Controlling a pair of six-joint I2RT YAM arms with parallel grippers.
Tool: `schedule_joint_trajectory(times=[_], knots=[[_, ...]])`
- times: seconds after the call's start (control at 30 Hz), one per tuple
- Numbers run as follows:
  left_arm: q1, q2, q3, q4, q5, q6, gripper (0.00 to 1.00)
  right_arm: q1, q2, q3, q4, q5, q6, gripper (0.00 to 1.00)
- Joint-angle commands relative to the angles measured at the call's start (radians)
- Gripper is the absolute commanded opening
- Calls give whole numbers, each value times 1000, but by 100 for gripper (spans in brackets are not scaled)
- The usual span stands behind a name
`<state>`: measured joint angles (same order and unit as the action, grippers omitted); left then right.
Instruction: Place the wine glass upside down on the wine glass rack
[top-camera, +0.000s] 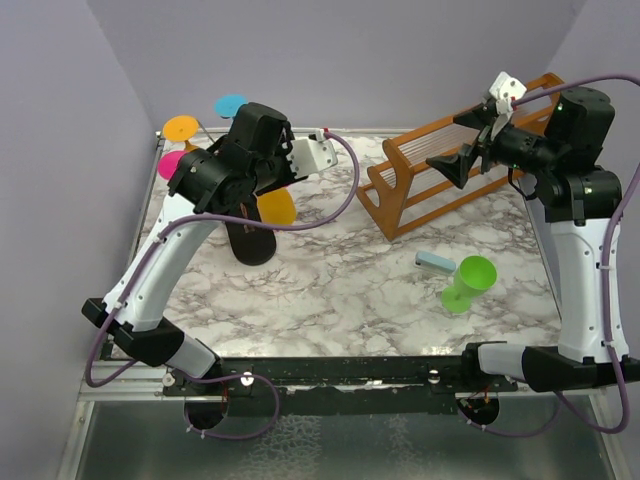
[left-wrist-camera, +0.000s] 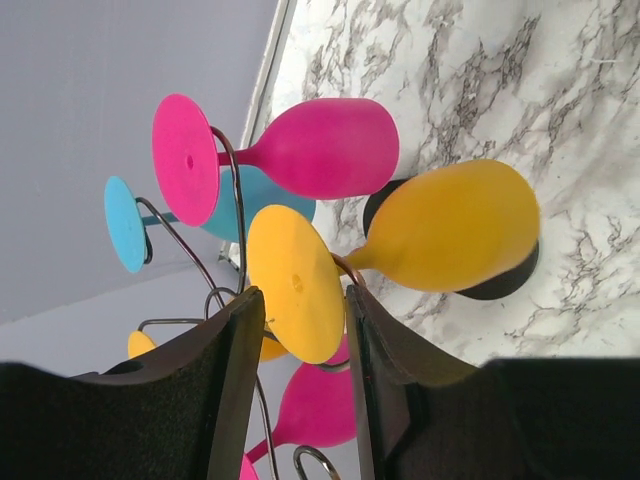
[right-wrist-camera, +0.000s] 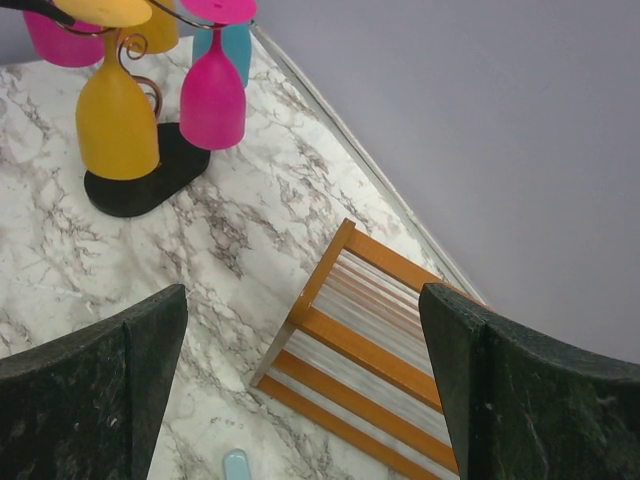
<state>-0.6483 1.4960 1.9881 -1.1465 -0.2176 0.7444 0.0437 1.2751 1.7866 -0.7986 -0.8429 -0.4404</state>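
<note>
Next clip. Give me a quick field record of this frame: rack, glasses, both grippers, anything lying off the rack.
wine glass rack: far left; a pink glass, a blue glass and a yellow glass hang bowl-down
left gripper: fingers either side of the yellow glass's foot; grip unclear
right gripper: open, empty, above the wooden rack
off the rack: green glass standing upright, beside a light blue block

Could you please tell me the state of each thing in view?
wine glass rack: standing, holding several glasses
yellow wine glass: hung upside down there, foot between the left fingers
left end effector: part open around that foot
right end effector: open, empty
green wine glass: standing upright
</note>
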Motion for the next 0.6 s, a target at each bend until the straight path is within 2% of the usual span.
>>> schedule_joint_trajectory(times=[0.0,0.33,0.57], knots=[[-4,-41,31,-18,91,-30,41,-8,-27,-20,20,24,-23,99],[-4,-66,-13,3,299,-110,49,-7,-88,-98,-101,196,-169,100],[1,-50,18,21,322,-147,76,-43,-234,-390,-213,430,-303,100]])
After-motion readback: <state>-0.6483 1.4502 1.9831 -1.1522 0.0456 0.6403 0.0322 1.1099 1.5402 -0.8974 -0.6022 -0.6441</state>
